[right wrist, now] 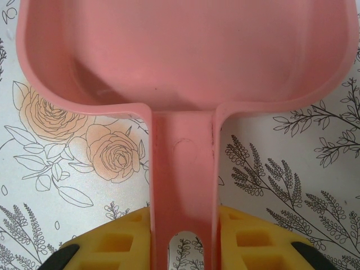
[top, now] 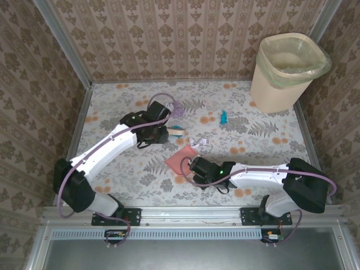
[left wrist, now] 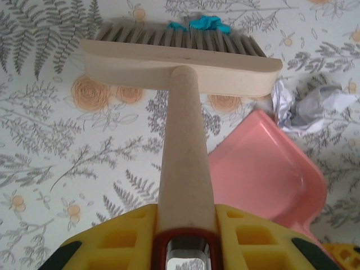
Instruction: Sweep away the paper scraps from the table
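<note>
Brown damask walls surround a cream wastebasket.

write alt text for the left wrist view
The left gripper holds a cream brush by its handle, bristles against a teal paper scrap on the fern-print table. A pink dustpan lies right of the handle, a white paper wad beside its lip.

No lettering, label, brand mark or number can be read on any surface. The table carries only its fern-and-flower print. The pink dustpan, the cream brush and the beige waste bin, at 1 o'clock in the overhead view, show plain plastic.
</note>
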### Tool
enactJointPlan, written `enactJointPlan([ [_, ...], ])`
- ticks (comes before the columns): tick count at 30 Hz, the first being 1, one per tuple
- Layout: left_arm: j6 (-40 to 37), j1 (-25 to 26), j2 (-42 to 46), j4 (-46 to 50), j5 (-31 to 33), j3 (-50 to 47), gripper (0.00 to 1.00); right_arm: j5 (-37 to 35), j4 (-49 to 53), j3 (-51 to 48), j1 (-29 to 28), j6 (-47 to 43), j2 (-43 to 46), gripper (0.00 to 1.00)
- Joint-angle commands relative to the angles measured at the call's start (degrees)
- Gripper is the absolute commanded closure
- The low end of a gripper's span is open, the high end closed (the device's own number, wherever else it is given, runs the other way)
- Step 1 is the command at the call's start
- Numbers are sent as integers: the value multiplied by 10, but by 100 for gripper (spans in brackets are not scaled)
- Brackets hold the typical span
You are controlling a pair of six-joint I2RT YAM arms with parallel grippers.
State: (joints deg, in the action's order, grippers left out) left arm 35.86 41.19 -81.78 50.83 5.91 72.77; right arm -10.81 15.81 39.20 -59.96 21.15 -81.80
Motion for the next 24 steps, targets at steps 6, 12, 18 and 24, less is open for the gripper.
enactJointPlan([
  [6,-2,6,117,8,-49,-40,100,-18,33,-17,3,6,12,100],
  [12,-6,-6,140,-27,-58,-36,100,-17,31,-21,6,8,17,100],
  [18,-20,-27,78,-32,-50,-5,100,-14,30,-24,9,9,17,100],
  [24,-35,-21,-2,-7,-46,28,100,-13,28,-25,11,10,17,100],
])
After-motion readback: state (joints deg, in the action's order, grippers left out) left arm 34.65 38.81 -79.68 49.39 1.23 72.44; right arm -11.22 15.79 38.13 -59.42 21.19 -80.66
